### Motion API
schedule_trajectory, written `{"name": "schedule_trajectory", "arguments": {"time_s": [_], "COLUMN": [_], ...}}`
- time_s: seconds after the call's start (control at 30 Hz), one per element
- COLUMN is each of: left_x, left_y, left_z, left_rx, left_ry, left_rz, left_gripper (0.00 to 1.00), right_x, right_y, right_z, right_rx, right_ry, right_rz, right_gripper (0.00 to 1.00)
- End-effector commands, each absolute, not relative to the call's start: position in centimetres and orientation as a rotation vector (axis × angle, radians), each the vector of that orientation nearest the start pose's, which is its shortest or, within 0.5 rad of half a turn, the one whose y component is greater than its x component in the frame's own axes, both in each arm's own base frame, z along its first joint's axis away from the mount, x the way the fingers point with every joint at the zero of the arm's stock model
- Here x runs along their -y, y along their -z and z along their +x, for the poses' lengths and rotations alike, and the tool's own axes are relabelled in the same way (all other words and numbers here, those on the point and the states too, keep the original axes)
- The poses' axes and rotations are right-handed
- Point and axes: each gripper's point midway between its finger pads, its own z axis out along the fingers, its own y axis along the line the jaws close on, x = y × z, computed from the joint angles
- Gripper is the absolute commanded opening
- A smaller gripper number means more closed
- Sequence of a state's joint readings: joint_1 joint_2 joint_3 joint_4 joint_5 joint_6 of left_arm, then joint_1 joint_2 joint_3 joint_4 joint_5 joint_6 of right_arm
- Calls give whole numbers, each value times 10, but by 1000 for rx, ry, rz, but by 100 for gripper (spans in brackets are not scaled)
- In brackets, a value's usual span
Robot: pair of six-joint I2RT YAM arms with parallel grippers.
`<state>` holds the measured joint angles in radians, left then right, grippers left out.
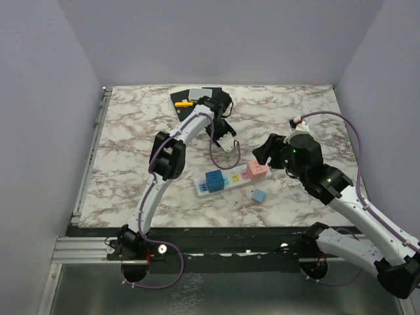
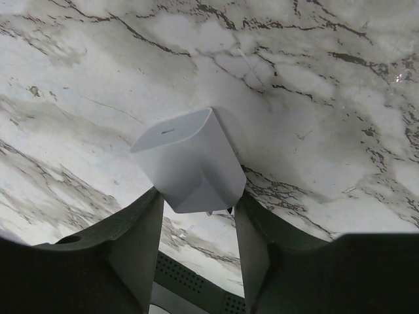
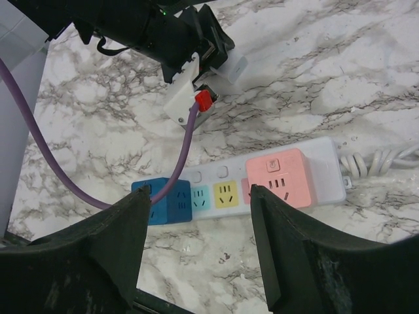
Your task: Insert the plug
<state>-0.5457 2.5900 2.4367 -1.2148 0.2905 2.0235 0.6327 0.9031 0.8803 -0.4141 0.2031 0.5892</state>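
The white plug (image 2: 190, 160) rests on the marble table, its flat face with a slot turned up and left. My left gripper (image 2: 196, 199) has its dark fingers at the plug's two lower sides, opening. From above, that gripper (image 1: 223, 134) is at the middle back, with the plug (image 1: 228, 145) under it. The white power strip (image 1: 230, 178) lies in front, carrying a blue cube (image 3: 167, 203), teal and yellow sockets and a pink cube (image 3: 278, 175). My right gripper (image 3: 200, 196) hovers open over the strip, nothing between its fingers.
A small light-blue cube (image 1: 258, 195) lies loose in front of the strip. A black pad with a yellow piece (image 1: 184, 103) sits at the back. The left arm's purple cable (image 3: 183, 157) loops over the strip. The strip's cord (image 3: 386, 160) runs off to the right.
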Motion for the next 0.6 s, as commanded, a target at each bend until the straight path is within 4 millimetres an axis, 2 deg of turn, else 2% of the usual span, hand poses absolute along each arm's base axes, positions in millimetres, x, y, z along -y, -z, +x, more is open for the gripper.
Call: {"name": "schedule_trajectory", "arguments": {"time_s": [0.0,0.07,0.13,0.2,0.23,0.27,0.4,0.57], "left_x": [275,280,282,282,281,281,288,306], "left_y": [16,7,-1,-7,-8,-9,-6,-3], "left_z": [421,413,405,399,395,393,389,408], "left_rx": [1070,1176,1274,1353,1374,1392,1535,1831], "left_ry": [-463,-522,-582,-640,-669,-691,-782,-835], "left_rz": [-3114,-3100,-3070,-3035,-3017,-3003,-2921,-2799], "left_gripper": [50,54,64,78,90,98,99,99], "right_x": [-177,-178,-178,-180,-180,-180,-180,-178], "right_y": [-242,-240,-239,-238,-238,-239,-238,-236], "right_z": [259,259,259,259,259,260,261,260], "right_rx": [-2053,-2054,-2058,-2062,-2063,-2063,-2063,-2069], "right_ry": [-598,-604,-608,-609,-609,-608,-602,-591], "right_rz": [100,102,102,101,99,100,101,102], "right_gripper": [67,67,67,67,67,68,68,68]}}
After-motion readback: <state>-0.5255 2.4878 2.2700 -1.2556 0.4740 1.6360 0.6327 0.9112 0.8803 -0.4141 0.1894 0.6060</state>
